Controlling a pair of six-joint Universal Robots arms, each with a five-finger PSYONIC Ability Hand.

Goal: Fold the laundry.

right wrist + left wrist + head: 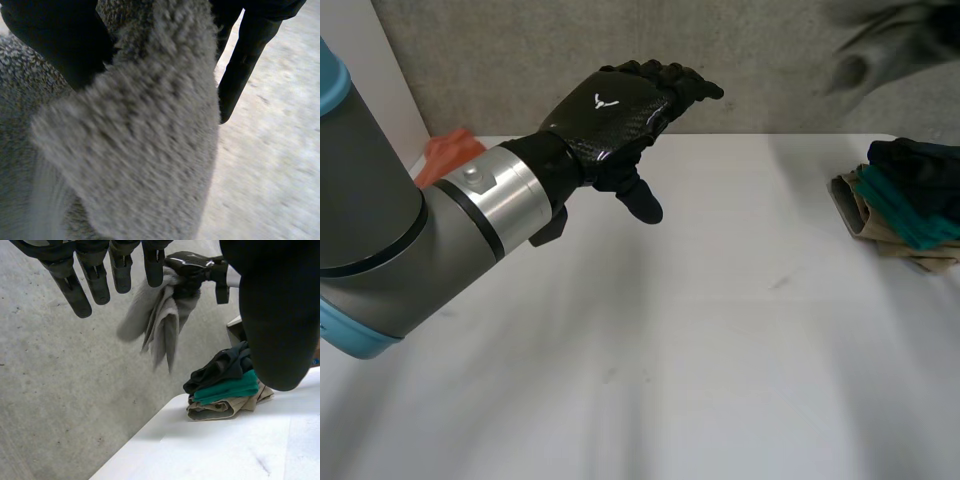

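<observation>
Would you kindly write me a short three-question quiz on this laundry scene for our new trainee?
1. True or false: the left hand is holding something.
2. Which garment lies on top of the folded stack on the table? A) teal B) dark C) beige
3. Fill in: the right hand grips a ____ cloth up in the air.

Key: 1 false, its fingers are relaxed and hold nothing; 2 B; 3 grey.
</observation>
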